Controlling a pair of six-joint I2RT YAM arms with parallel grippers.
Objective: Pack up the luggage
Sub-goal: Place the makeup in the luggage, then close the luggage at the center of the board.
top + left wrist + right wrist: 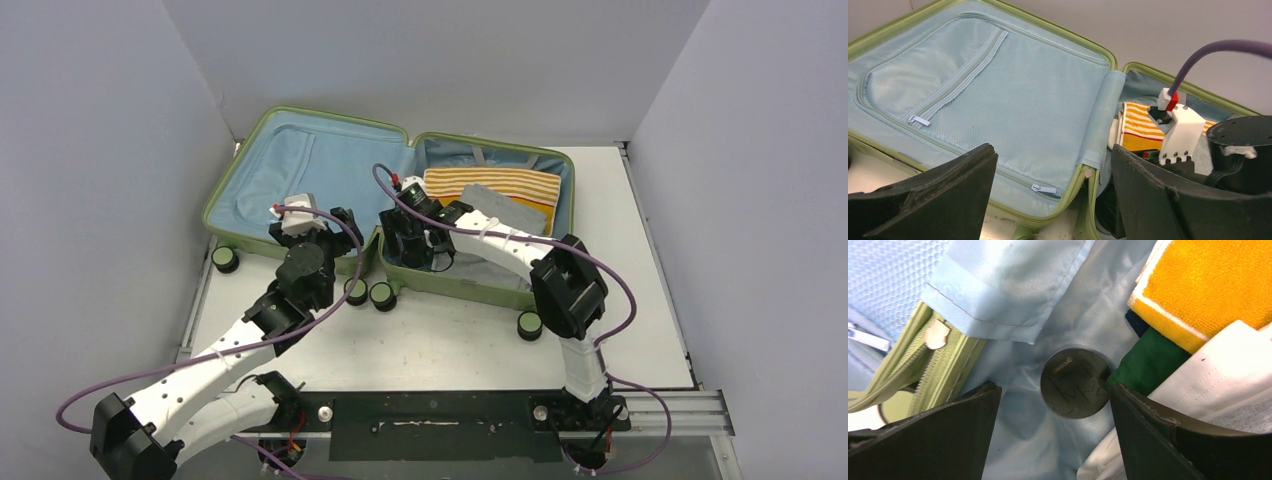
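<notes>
The light-green luggage (pixel 232 168) lies open on the table, its blue-lined lid at the left and its packed half at the right. The packed half holds a yellow striped towel (pixel 492 184), a grey cloth (pixel 505 208), white cloth (pixel 1218 370) and a green item (pixel 1143 365). My right gripper (pixel 410 250) is open and low inside the packed half's near-left corner, its jaws either side of a dark round disc (pixel 1074 383) on the lining. My left gripper (pixel 345 222) is open and empty above the lid's near edge by the hinge (pixel 1100 115).
The lid has a mesh zip pocket (pixel 998 95) with white pulls. Black wheels with green hubs (pixel 382 296) stand along the suitcase's near side. Grey walls close in at the left, back and right. The right arm's purple cable (pixel 1213 52) loops over the case.
</notes>
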